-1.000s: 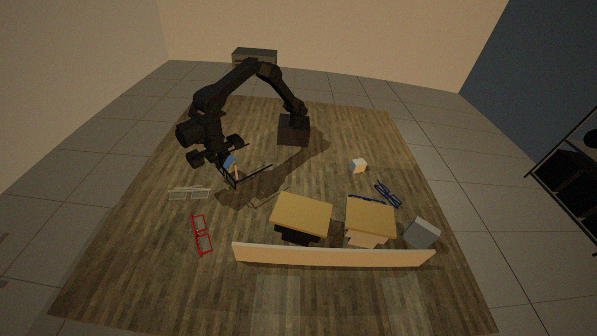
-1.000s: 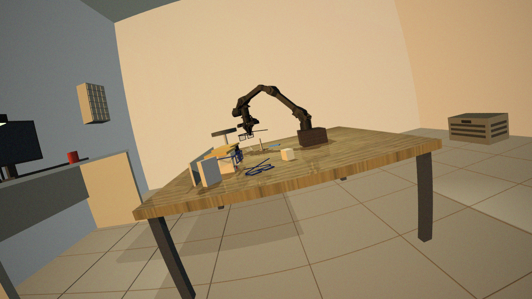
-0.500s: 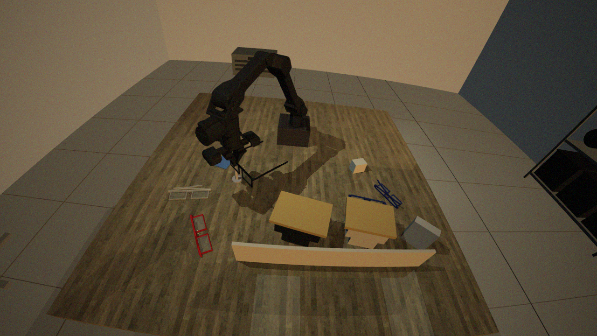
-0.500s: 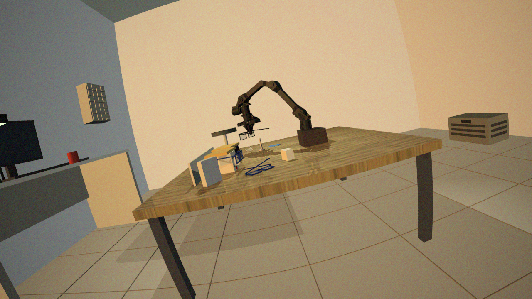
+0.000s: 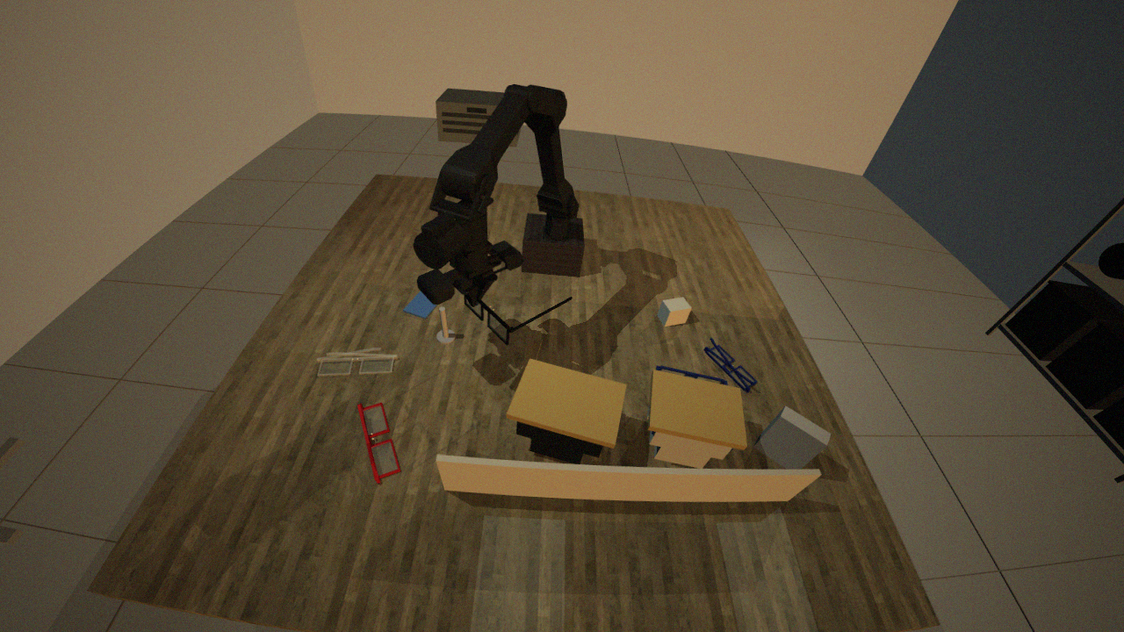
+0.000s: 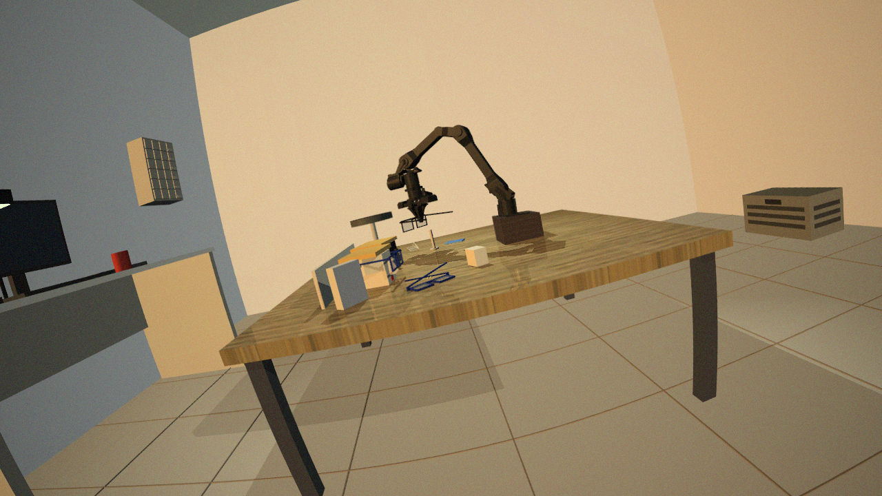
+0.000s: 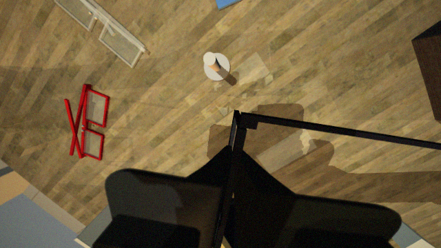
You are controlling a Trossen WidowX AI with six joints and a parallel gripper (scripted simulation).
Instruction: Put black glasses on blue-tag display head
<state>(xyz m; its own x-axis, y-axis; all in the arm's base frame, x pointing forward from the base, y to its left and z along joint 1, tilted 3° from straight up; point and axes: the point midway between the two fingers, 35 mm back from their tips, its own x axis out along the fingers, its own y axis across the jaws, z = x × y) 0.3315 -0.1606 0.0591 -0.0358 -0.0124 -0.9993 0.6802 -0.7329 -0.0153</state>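
Note:
The black glasses [image 5: 542, 313] [image 6: 439, 213] [image 7: 331, 129] hang in the air. My gripper [image 5: 475, 297] [image 6: 421, 218] [image 7: 231, 151] is shut on their front frame, with a temple extending to the right in the wrist view. Two display heads stand under flat yellow plates. The left head [image 5: 559, 446] is dark; the right head [image 5: 691, 451] is light and bears blue glasses [image 5: 691, 374]. Both faces are mostly hidden. A small red spot [image 6: 392, 277] shows at the near head in the exterior view. I cannot make out a blue tag.
A long upright panel [image 5: 629, 483] stands beside the heads, with a grey block [image 5: 794, 440] [image 6: 349, 284] at its right. Folded blue glasses [image 5: 729, 366], a cube [image 5: 674, 312], a thin peg [image 5: 443, 322] [image 7: 210, 59], clear glasses [image 5: 357, 355] and red glasses [image 5: 364, 424] [image 7: 83, 107] are around.

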